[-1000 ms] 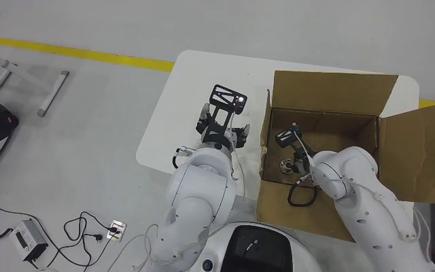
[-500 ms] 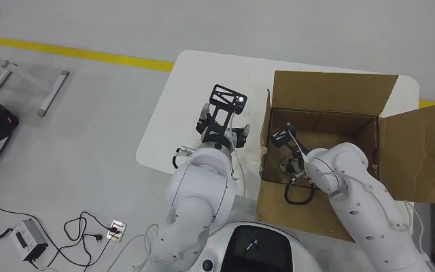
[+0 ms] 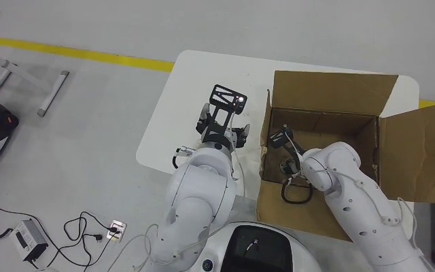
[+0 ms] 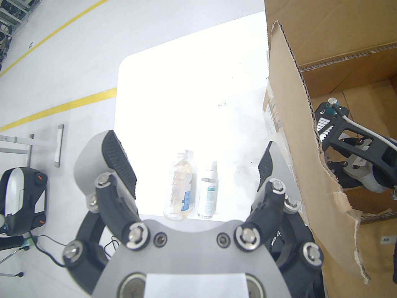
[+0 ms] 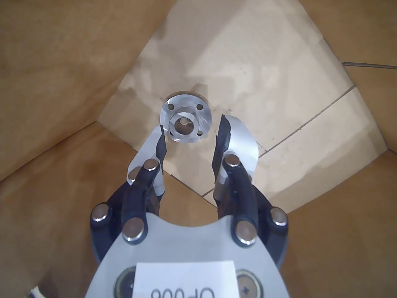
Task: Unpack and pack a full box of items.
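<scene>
Silver round metal flange (image 5: pixel 186 121) grab: centre right gripper (image 5: pixel 190 130) with half-open jaws either side, sink to brown cardboard box (image 5: pixel 263 72) floor, squeeze gently. Left gripper (image 4: pixel 190 153) jaws wide, empty.

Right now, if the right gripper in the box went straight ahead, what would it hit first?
Probably the metal ring on the floor of the box, right ahead of the right gripper and its open fingers; how near is unclear.
</scene>
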